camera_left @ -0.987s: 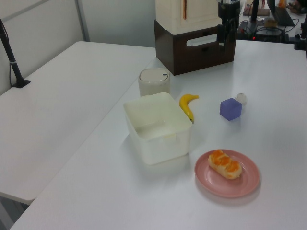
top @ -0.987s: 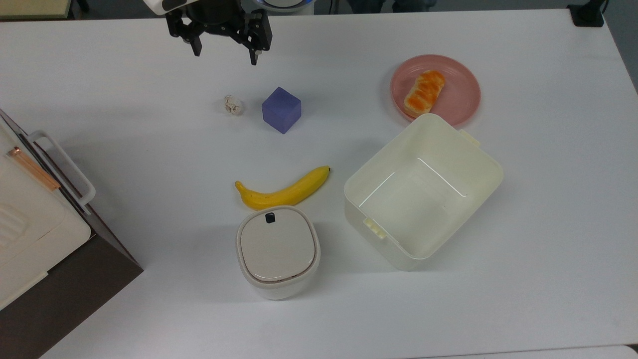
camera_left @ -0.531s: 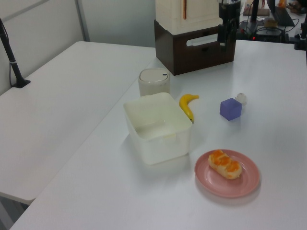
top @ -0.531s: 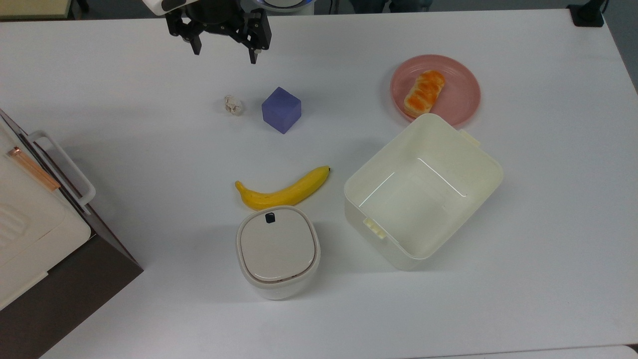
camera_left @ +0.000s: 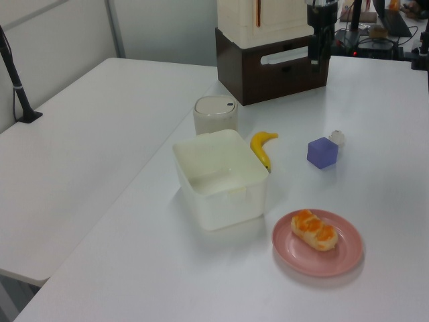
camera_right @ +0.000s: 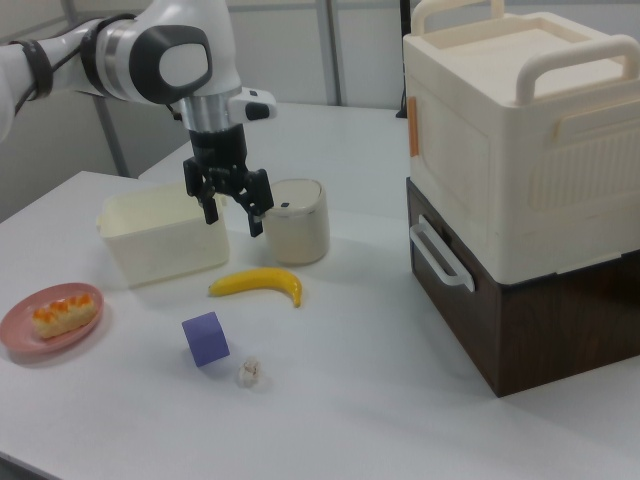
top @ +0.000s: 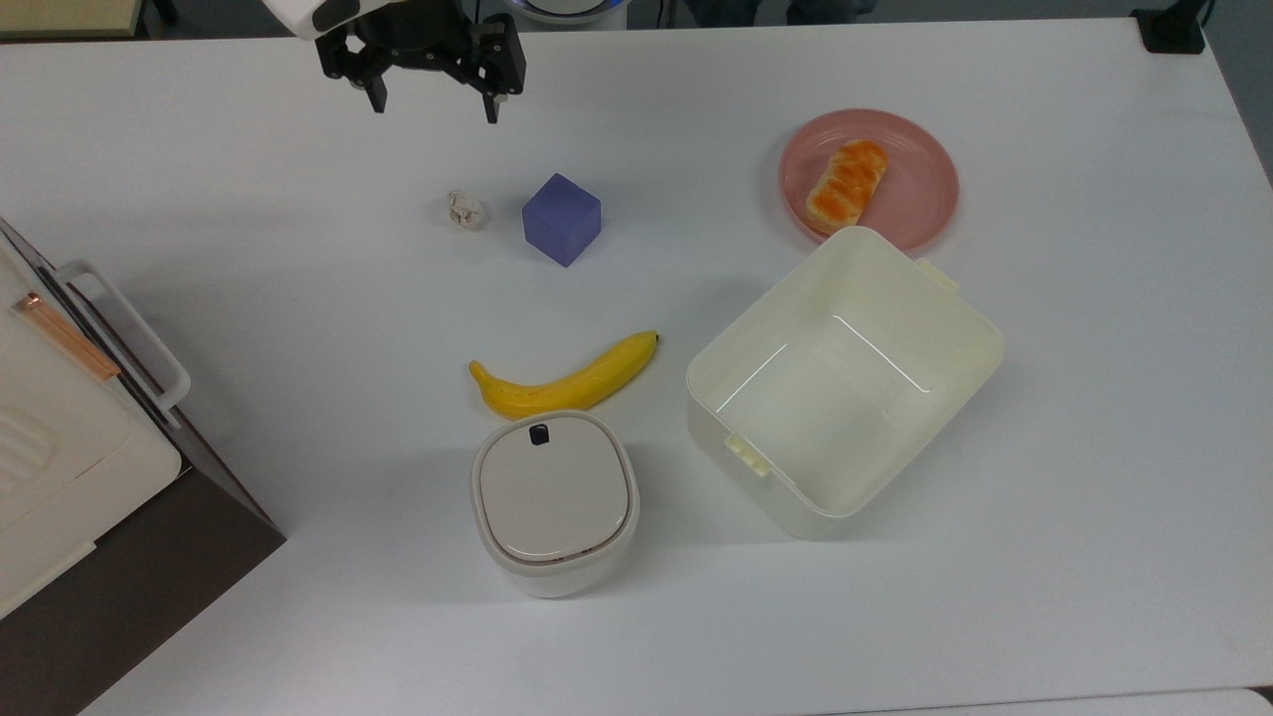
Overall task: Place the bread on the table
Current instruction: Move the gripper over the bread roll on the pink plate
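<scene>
White laminate makes up the table [top: 1044, 477], which carries everything under and around the gripper's fingers. Next in bulk is a cream storage box with handles stacked on a dark brown cabinet [camera_right: 520, 300]; in the right view it stands well off to the right of the fingers. The robot arm [camera_right: 150, 50], white with black joints, reaches down to the black gripper [top: 431, 107], which hangs above the table with its two fingers [top: 490, 109] spread wide apart and nothing between them. In the top view the fingers sit near the table's upper edge.

An open cream plastic tub [top: 845, 383] stands well apart from the fingers, toward the top view's lower right. A lidded white bin [top: 554, 502] with a small black button sits far below the fingers in the top view. The round pink plate [top: 920, 189] lies well to the top view's right of the fingers, touching the tub's far corner as seen from above. A yellow banana [top: 562, 383] lies between the fingers and the bin, just beside the bin.

The bread [top: 846, 185], toasted orange on top, rests on the pink plate, well away from the fingers. A purple cube [top: 562, 219] sits below the fingers in the top view, nearer than most things. A tiny whitish lumpy ball [top: 464, 210] lies just beside the cube, almost directly below the fingers in the top view.
</scene>
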You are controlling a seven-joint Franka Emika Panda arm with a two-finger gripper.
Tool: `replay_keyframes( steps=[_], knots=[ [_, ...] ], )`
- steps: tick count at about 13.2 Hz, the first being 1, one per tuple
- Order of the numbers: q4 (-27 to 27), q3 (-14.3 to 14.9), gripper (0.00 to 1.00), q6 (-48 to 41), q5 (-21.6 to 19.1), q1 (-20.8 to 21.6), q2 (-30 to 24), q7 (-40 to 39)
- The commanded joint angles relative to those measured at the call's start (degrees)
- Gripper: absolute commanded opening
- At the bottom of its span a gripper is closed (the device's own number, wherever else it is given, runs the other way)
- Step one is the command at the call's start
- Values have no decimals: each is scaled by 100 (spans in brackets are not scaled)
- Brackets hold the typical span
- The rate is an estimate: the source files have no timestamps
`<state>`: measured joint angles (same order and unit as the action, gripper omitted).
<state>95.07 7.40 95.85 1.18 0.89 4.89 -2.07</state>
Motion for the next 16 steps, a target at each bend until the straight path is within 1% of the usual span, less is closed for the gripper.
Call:
replay_keyframes(
  steps=[1,3,12,14,15,16],
  knots=[
    [265,-2,100,-163,-30,-28,-67,-276],
    [433,-19,100,-146,-21,-10,-50,-408],
    [398,-98,100,-242,-56,87,-76,-364],
    [363,-99,100,-558,-118,507,-76,-94],
    [328,-99,100,-594,-283,787,-67,387],
    [319,-99,100,-568,-450,981,-41,714]
  ],
)
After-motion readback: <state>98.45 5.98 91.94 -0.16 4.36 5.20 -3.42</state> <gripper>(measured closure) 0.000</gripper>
